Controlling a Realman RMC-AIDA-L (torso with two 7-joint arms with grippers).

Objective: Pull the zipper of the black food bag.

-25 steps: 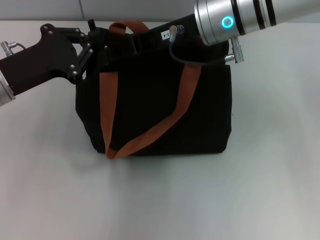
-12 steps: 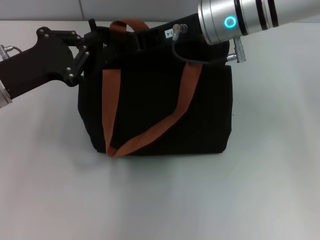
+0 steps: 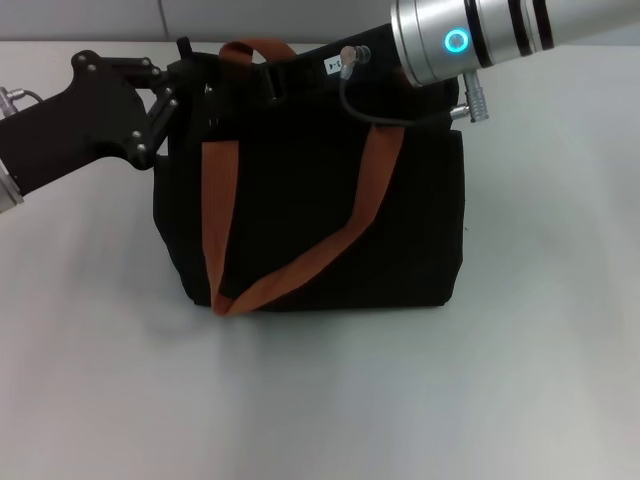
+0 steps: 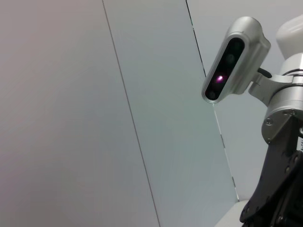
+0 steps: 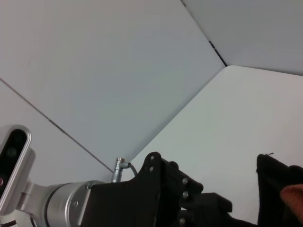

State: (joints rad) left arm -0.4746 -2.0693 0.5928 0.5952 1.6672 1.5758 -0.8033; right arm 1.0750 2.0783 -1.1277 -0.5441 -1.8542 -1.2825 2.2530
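Observation:
The black food bag [image 3: 420, 220] stands upright at the middle of the white table, with orange-brown straps [image 3: 216, 200] forming a V on its front. My left gripper [image 3: 192, 80] reaches in from the left and sits at the bag's top left corner, by the rear handle [image 3: 258, 45]. My right gripper [image 3: 272, 82] reaches in from the upper right and lies over the bag's top edge. The zipper is hidden behind the two grippers. The right wrist view shows the left gripper's black body [image 5: 189, 201] and a corner of the bag [image 5: 273, 177].
The white table [image 3: 330, 400] extends in front of and beside the bag. A grey panelled wall [image 4: 142, 94] stands behind. The left wrist view shows the right arm's wrist camera [image 4: 234, 59] close by.
My left gripper has hardly moved and the bag's top left corner looks unchanged. The right arm has hardly moved.

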